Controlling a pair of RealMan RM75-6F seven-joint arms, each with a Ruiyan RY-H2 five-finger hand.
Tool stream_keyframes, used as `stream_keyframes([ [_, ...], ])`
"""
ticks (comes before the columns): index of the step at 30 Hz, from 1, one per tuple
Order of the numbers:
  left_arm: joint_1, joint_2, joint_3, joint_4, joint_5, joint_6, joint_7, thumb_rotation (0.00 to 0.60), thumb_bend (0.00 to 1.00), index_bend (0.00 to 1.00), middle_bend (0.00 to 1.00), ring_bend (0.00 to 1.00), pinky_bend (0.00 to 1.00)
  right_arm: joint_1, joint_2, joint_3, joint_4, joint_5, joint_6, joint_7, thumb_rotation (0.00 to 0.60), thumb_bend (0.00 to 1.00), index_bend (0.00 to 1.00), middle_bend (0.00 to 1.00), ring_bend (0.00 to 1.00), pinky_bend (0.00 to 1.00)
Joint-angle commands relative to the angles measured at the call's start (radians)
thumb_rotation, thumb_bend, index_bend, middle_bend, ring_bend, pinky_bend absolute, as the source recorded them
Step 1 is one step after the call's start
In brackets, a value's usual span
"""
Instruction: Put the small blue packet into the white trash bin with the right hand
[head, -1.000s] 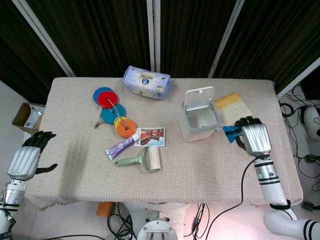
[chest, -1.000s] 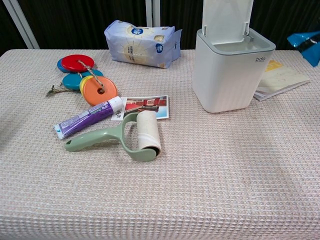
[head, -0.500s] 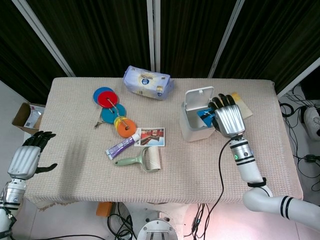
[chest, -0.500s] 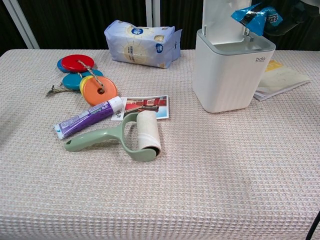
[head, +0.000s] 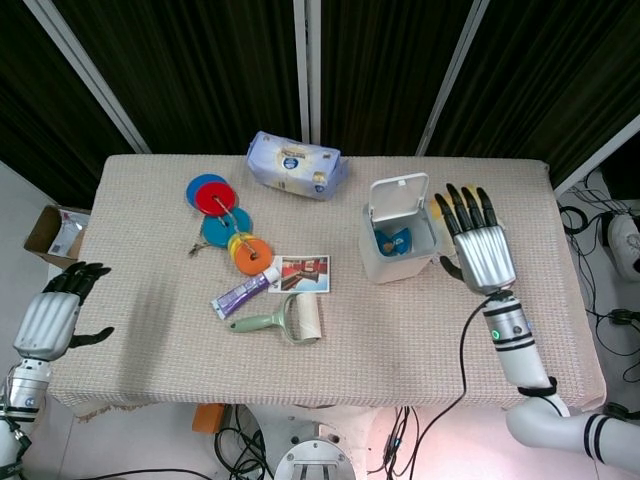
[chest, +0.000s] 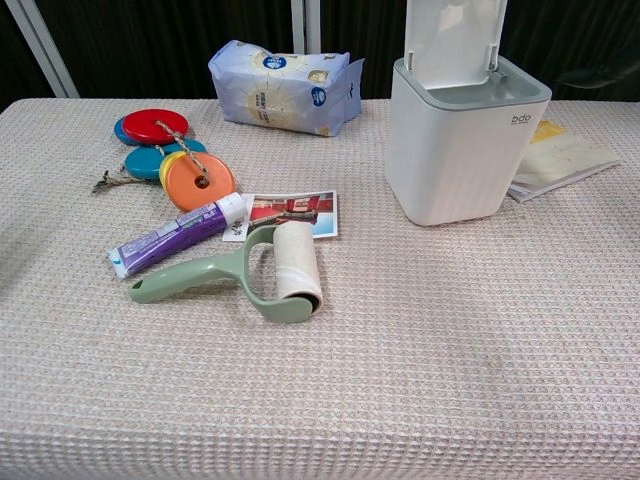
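A: From the head view, where is the small blue packet?

B: It lies inside the white trash bin, on the bottom. The bin stands right of the table's middle with its lid tipped up and back.

A: And the right hand?

B: Just beside the bin, toward the table's right edge, flat with its fingers spread apart and holding nothing. It covers part of a yellow booklet. The left hand hangs off the table's left edge, fingers loosely apart, also holding nothing.

A: What else sits on the table?

B: A tissue pack near the far edge, coloured discs on a string toward the left, then a purple tube, a photo card and a green lint roller near the middle.

A: And the chest view?

B: The bin stands at the right with its lid upright; its inside is hidden. The booklet lies past it, the lint roller in front of the tube. Neither hand is clearly seen
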Motion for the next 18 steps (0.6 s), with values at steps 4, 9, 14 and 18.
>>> stream_keyframes([
  [4,0.007,0.004,-0.005,-0.006,0.003,0.02,0.0,0.6,0.02,0.18,0.14,0.09,0.23,-0.238,0.066,-0.179,0.003,-0.06,0.171,0.176,0.6,0.11,0.0,0.0,0.0,0.0],
  [9,0.007,0.002,-0.002,-0.009,0.004,0.018,0.008,0.6,0.02,0.18,0.14,0.09,0.23,-0.35,0.046,-0.236,0.101,-0.064,0.236,0.287,0.6,0.12,0.0,0.0,0.0,0.0],
  [14,0.01,0.001,0.001,-0.016,0.017,0.029,0.019,0.6,0.02,0.18,0.14,0.09,0.23,-0.412,0.035,-0.246,0.166,-0.085,0.287,0.335,0.6,0.14,0.0,0.0,0.0,0.0],
  [18,0.01,0.0,0.002,-0.018,0.016,0.028,0.023,0.6,0.03,0.18,0.14,0.09,0.23,-0.43,0.033,-0.239,0.183,-0.105,0.301,0.35,0.6,0.14,0.0,0.0,0.0,0.0],
])
